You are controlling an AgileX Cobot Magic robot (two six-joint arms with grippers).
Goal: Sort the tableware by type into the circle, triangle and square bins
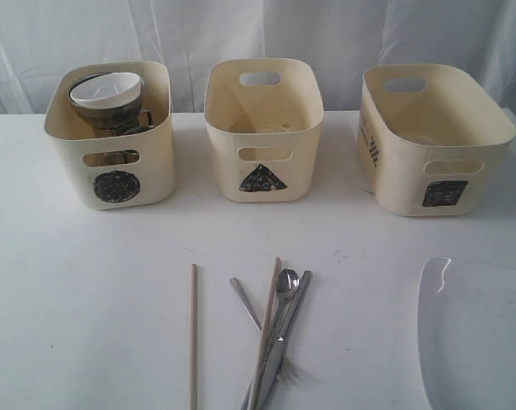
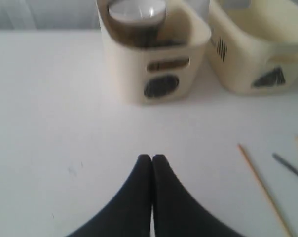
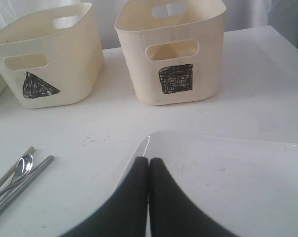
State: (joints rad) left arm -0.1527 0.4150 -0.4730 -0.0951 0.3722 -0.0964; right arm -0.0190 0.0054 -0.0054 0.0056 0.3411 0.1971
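Three cream bins stand in a row at the back: the circle bin (image 1: 111, 137) on the left, the triangle bin (image 1: 264, 128) in the middle, the square bin (image 1: 433, 141) on the right. Inside the circle bin a white bowl (image 1: 107, 87) is stacked on steel mugs (image 1: 121, 118). Near the front lie a lone chopstick (image 1: 193, 333), a second chopstick (image 1: 266, 329), a spoon (image 1: 285, 284) and other steel cutlery (image 1: 284, 333) in a crossed pile. The large white plate (image 1: 476, 333) lies front right. My left gripper (image 2: 152, 157) is shut over bare table. My right gripper (image 3: 149, 160) is shut above the plate's edge (image 3: 141, 145).
White curtains hang behind the table. Bare white tabletop (image 1: 79, 299) stretches across the front left, between the bins and the cutlery.
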